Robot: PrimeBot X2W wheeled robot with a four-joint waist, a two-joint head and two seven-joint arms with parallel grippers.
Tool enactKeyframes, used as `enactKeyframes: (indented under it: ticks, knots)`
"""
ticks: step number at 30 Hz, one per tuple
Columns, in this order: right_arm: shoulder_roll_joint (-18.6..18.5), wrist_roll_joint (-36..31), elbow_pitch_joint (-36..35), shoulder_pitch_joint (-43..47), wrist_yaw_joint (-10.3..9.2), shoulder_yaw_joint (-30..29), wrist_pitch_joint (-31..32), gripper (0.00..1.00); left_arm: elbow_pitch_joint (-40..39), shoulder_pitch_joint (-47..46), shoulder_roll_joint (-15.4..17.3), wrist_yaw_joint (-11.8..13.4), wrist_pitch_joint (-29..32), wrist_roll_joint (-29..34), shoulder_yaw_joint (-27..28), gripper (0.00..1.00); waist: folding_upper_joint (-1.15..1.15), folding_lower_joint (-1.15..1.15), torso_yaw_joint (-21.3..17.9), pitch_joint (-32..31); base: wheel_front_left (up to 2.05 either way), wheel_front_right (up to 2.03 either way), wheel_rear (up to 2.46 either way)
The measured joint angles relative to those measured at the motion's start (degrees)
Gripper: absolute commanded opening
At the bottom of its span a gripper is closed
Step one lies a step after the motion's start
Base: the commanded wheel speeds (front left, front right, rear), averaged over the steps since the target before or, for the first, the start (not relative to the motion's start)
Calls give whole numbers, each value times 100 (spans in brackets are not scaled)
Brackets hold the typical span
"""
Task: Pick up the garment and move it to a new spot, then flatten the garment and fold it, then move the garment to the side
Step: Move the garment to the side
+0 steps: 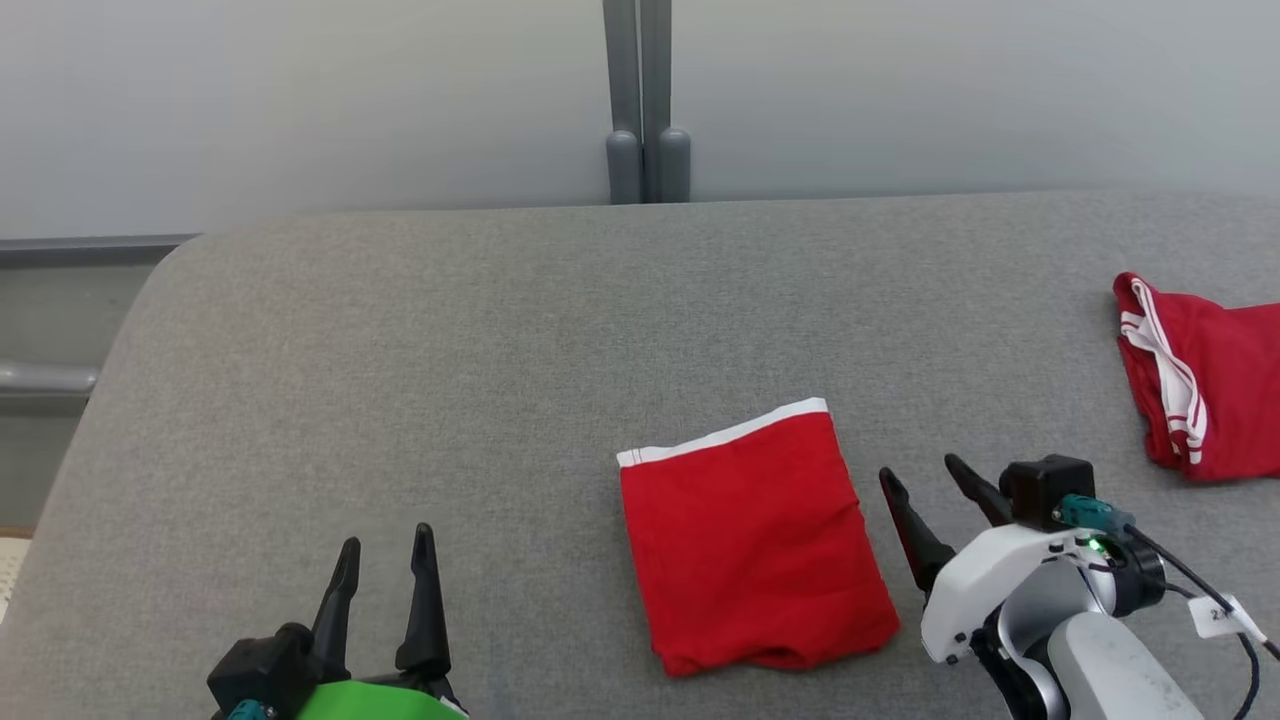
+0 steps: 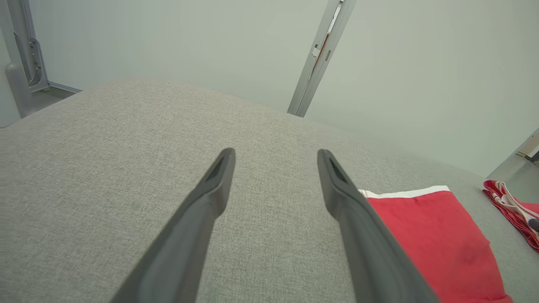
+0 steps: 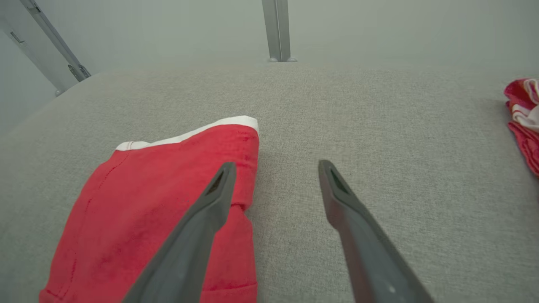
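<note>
I am keeping nothing in my left gripper [image 1: 386,538] or right gripper [image 1: 918,468], both spread wide, the right hovering just beside the folded red garment [image 1: 750,550].

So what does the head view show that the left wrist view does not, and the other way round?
Head view: the right claw, open, at the right edge of the folded garment. Left wrist view: a metal bracket by the wall. Both: the open left claw, the folded garment, the striped garment and the grey surface.
</note>
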Motion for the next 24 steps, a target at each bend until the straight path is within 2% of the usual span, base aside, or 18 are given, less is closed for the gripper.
enactKeyframes:
  ticks: [5, 16, 18, 19, 21, 24]
  knots:
    - [-297, 543, 477, -360, 0, 408, 550, 100, -18, -126, 1, 23, 1, -46, -32, 100, 0, 0, 210, 143, 0, 0, 0]
    - [-579, 1469, 1357, -929, -1, 1099, 878, 100, -22, -265, 1, 33, 1, -104, -46, 100, 0, 0, 715, 498, 0, 0, 0]
    - [-581, 1697, 1457, -1002, -1, 1232, 927, 59, -24, -274, 1, 35, 1, -105, -45, 100, 0, 0, 780, 552, 0, 0, 0]
    - [-599, 1757, 1491, -1043, -1, 1285, 950, 46, -23, -284, 1, 41, 1, -107, -44, 100, 0, 0, 800, 572, 0, 0, 0]
    - [-645, 1909, 1566, -1136, -1, 1400, 964, 38, -27, -306, 1, 53, 1, -113, -38, 100, 0, 0, 828, 612, 0, 0, 0]
    - [-694, 2007, 1634, -1230, 0, 1534, 846, 0, -46, -315, 1, 56, 1, -113, -33, 100, 0, 0, 806, 634, 0, 0, 0]
